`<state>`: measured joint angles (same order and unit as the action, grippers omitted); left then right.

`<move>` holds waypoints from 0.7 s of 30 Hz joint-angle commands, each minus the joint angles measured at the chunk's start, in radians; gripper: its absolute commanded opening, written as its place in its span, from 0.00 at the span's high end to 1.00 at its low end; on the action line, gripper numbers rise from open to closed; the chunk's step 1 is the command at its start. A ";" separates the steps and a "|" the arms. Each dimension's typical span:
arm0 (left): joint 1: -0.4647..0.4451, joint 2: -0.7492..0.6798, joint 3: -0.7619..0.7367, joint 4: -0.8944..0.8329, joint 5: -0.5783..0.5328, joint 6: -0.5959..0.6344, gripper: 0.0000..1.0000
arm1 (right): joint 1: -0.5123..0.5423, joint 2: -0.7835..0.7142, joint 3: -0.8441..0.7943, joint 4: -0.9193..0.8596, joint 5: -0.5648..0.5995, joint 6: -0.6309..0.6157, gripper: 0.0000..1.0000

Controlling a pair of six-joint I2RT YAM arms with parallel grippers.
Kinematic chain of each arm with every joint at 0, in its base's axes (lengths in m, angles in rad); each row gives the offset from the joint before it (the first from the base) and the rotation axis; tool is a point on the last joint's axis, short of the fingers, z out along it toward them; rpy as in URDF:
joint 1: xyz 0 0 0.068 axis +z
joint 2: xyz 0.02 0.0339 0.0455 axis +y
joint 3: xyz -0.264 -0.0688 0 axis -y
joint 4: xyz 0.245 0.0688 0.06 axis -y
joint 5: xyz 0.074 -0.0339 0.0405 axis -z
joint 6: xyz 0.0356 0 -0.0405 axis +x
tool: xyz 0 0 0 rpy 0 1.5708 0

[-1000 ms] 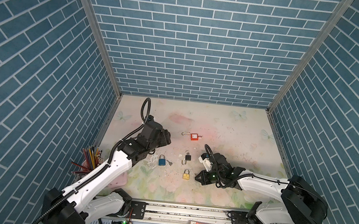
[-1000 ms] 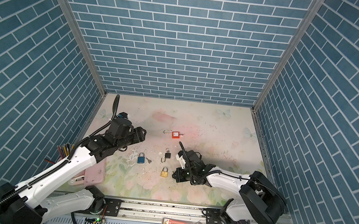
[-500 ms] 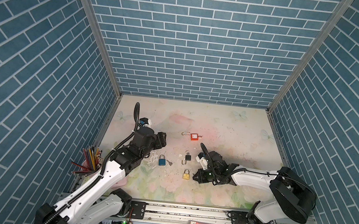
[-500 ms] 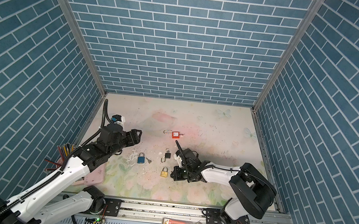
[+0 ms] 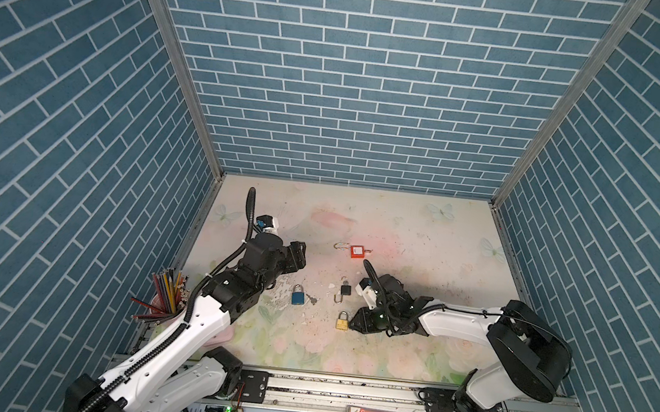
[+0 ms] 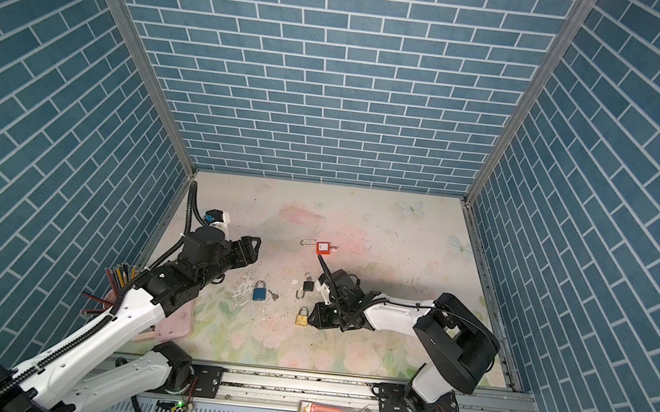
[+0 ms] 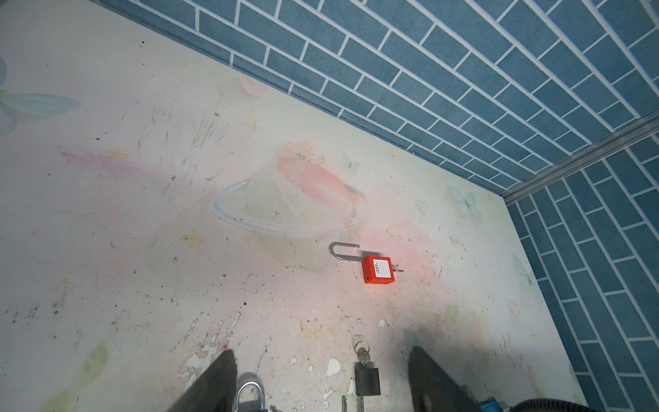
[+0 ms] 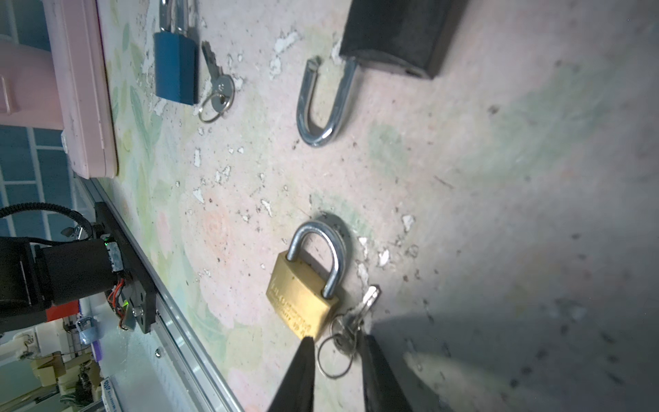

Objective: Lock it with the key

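A brass padlock (image 5: 342,320) (image 6: 300,317) (image 8: 303,296) lies flat near the table's front middle, its shackle closed. Its key (image 8: 367,301) lies on the mat against the lock's side, with its key ring (image 8: 335,356) trailing behind. My right gripper (image 5: 352,326) (image 6: 310,318) (image 8: 337,342) sits low on the mat just right of the lock. Its fingers stand a little apart on either side of the ring, gripping nothing. My left gripper (image 5: 300,254) (image 6: 255,249) (image 7: 322,381) hovers wide open and empty behind the blue padlock (image 5: 298,295) (image 7: 249,392).
A black padlock (image 5: 346,289) (image 8: 392,35) with an open shackle and its key inserted lies behind the brass one. A red padlock (image 5: 356,251) (image 7: 378,269) lies further back. A second key (image 8: 217,82) lies beside the blue padlock. A pencil cup (image 5: 166,294) and a pink box (image 6: 176,320) stand at the front left.
My right gripper slid slightly left towards the brass padlock, and its jaws, shut before, now stand apart. My left arm shifted its posture, with the gripper staying wide open.
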<state>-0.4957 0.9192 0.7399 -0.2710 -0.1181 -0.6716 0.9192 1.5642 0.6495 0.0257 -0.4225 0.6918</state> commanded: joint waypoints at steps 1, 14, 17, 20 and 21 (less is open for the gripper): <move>0.006 0.006 -0.010 0.015 -0.009 0.014 0.23 | 0.007 0.013 0.025 -0.027 0.002 0.000 0.73; 0.007 0.027 0.009 -0.001 0.009 0.028 0.23 | 0.008 0.041 0.055 -0.020 0.008 -0.005 0.71; 0.007 0.029 0.015 -0.004 0.008 0.033 0.22 | 0.009 0.029 0.059 -0.013 0.003 -0.008 0.71; 0.007 0.031 0.018 -0.005 0.008 0.037 0.22 | 0.008 0.025 0.073 -0.021 0.001 -0.012 0.70; 0.008 0.032 0.018 -0.005 0.006 0.035 0.22 | 0.008 0.025 0.077 -0.025 -0.001 -0.017 0.70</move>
<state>-0.4957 0.9447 0.7403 -0.2749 -0.1066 -0.6498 0.9211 1.5940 0.6964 0.0219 -0.4225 0.6910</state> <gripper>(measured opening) 0.776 0.295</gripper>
